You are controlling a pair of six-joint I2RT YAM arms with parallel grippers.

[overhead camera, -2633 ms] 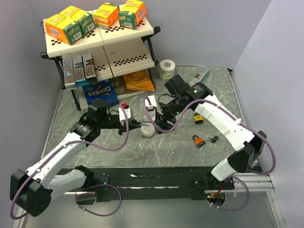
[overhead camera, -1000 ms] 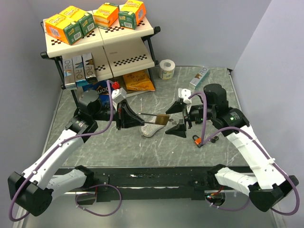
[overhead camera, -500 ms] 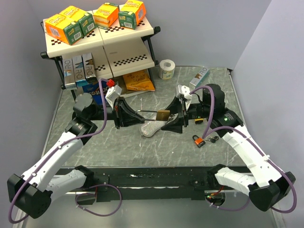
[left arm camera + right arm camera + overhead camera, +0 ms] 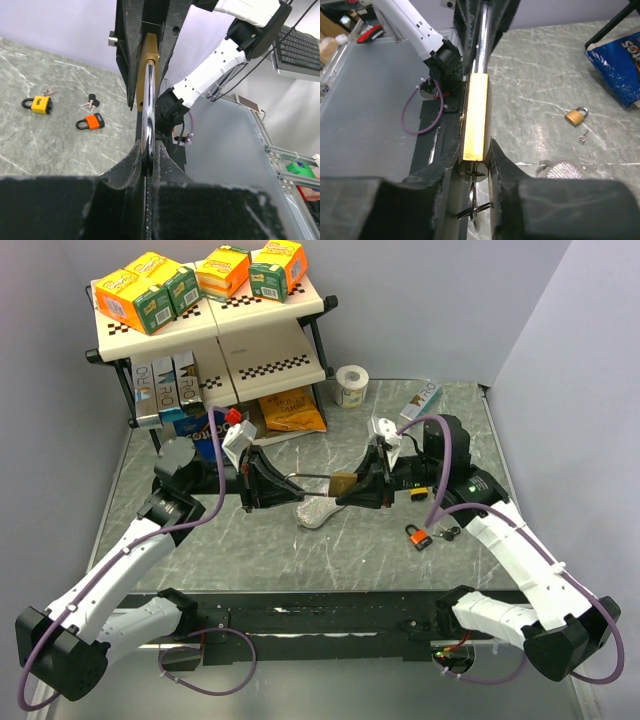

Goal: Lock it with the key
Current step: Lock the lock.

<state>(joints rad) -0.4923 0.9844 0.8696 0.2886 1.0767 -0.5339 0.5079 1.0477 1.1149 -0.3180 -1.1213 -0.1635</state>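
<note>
Mid-surface is barred! The left arm (image 4: 120,560) and right arm (image 4: 515,550) meet head-on, their jaws clamped on opposite ends of a large brass padlock (image 4: 343,483), making one raised line from side to side above the grey marbled surface (image 4: 300,560). Just below it, a crumpled silvery mesh piece (image 4: 320,511) narrows the gap underneath. The near strip before the arm bases lies bare, except for an orange padlock (image 4: 419,536) and black keys (image 4: 451,532) beside the right arm. Beyond the line lie a small brass padlock (image 4: 575,115) and a loose key (image 4: 583,136). The cream two-tier rack (image 4: 265,355) and an orange snack bag (image 4: 290,410) wall off back left. A white roll (image 4: 351,386) hugs the rear edge.
</note>
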